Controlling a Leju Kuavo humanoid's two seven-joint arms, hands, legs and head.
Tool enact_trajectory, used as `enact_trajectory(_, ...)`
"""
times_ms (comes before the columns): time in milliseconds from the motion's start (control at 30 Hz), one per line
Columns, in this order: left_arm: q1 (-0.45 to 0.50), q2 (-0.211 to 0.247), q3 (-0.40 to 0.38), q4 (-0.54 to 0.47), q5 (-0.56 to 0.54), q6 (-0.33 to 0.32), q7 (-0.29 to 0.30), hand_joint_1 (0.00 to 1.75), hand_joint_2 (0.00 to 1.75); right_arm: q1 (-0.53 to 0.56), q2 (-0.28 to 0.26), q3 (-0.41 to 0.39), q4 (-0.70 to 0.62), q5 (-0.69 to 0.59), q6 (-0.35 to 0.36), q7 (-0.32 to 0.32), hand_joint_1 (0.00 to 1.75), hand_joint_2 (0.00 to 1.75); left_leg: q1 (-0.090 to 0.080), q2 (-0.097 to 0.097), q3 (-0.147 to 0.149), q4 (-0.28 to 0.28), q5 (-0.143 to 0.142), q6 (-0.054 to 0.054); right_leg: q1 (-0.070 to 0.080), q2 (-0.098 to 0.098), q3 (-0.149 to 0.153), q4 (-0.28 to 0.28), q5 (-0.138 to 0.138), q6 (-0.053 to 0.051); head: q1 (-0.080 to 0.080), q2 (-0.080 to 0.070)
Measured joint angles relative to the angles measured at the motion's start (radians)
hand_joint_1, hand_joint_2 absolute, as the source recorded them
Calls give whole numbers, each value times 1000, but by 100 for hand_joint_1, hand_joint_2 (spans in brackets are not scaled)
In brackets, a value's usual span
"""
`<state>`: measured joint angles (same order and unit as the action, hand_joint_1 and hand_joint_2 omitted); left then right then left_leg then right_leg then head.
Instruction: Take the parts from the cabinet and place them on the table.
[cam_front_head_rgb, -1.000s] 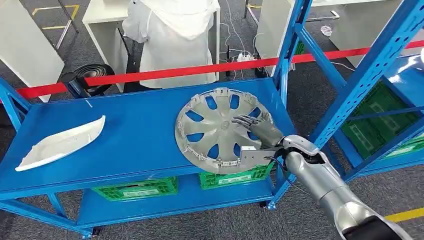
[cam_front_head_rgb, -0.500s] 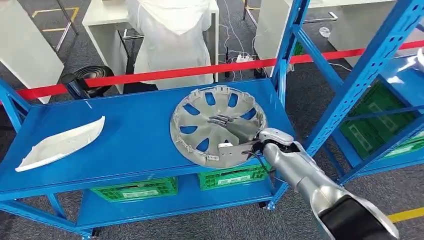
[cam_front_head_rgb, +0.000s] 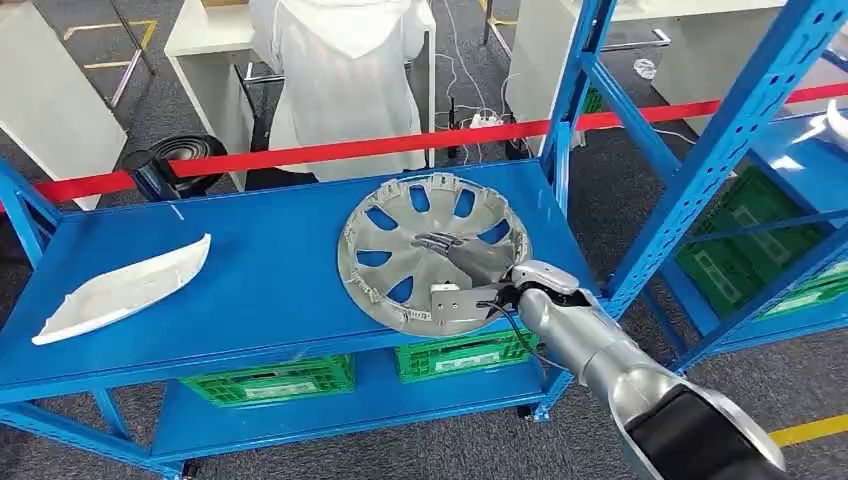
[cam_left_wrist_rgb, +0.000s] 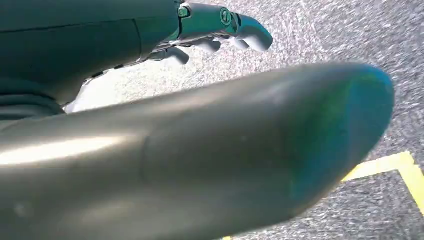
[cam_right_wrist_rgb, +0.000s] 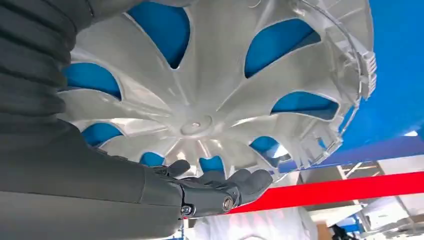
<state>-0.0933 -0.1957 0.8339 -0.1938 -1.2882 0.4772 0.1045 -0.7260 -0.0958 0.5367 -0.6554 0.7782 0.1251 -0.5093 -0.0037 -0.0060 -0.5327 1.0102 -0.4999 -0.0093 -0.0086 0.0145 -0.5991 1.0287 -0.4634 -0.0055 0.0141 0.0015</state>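
right hand (cam_front_head_rgb: 470, 262) lies flat, fingers spread, inside the hubcap (cam_front_head_rgb: 400, 225) on the table (cam_front_head_rgb: 250, 270)

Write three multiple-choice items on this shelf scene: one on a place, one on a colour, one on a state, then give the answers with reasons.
1. Where does the round silver plastic hubcap lie?
A. on the right part of the blue metal shelf top
B. on the grey floor
C. inside a green crate

2. What colour is the tape stretched behind the shelf?
A. yellow
B. red
C. white

3. What is the right hand doing?
A. hanging beside the robot
B. lying on the hubcap's inner face
C. holding the white curved plastic panel

Answers: 1 A, the head view shows the hubcap on the shelf top's right part. 2 B, the band is red. 3 B, its fingers lie across the hubcap's spokes; the panel sits untouched at the far left.
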Motion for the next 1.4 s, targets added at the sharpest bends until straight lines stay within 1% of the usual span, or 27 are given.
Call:
enact_trajectory(167,-24,6,0,-2,-5,5,-6,0,0,7,-6,-2,1,-11,-16,8,0,175,0,0,2,0,0,0,0,0,2,0,0,0,0,0)
enact_trajectory(233,-36,9,0,-3,-7,6,-9,0,0,0,-7,-2,10,-13,-4,22,0,175,0,0,2,0,0,0,0,0,3,0,0,0,0,0)
enact_trajectory(400,-58,15,0,-4,-6,7,-11,0,0,-25,-5,-2,51,-3,14,29,0,175,0,-1,4,0,0,0,0,0,6,-1,0,0,0,0)
enact_trajectory(567,-70,10,0,-4,8,-1,-13,0,0,-57,-4,9,89,23,68,30,0,175,0,-1,7,0,-1,2,0,0,12,-3,0,1,0,0)
enact_trajectory(667,-70,2,0,-3,13,-4,-19,0,0,-79,-3,18,114,26,103,20,0,175,0,-1,8,0,-1,2,0,0,14,-3,0,1,0,0)
enact_trajectory(767,-74,-11,0,-3,19,-11,-20,0,0,-108,-1,35,151,26,135,23,0,175,0,-2,8,0,-1,2,0,0,13,-4,0,2,0,0)
enact_trajectory(867,-82,-27,0,-3,12,-16,-18,0,0,-111,-1,47,175,29,133,24,0,175,0,-2,8,0,-1,2,0,0,13,-5,0,3,0,0)
enact_trajectory(1033,-91,-44,0,-2,3,-19,-11,0,0,-67,-28,58,187,7,127,16,0,175,-1,-3,6,0,-2,3,-1,-1,11,-5,0,3,0,0)
enact_trajectory(1233,-96,-61,0,0,4,-27,-1,0,0,-68,-80,59,182,-13,175,16,0,175,-1,-4,7,0,-4,6,0,-2,14,-7,-2,5,0,0)
enact_trajectory(1400,-95,-68,0,0,10,-36,-5,0,0,-70,-114,64,177,-15,183,21,0,175,-1,-4,8,0,-4,7,0,-2,16,-8,-1,5,0,0)
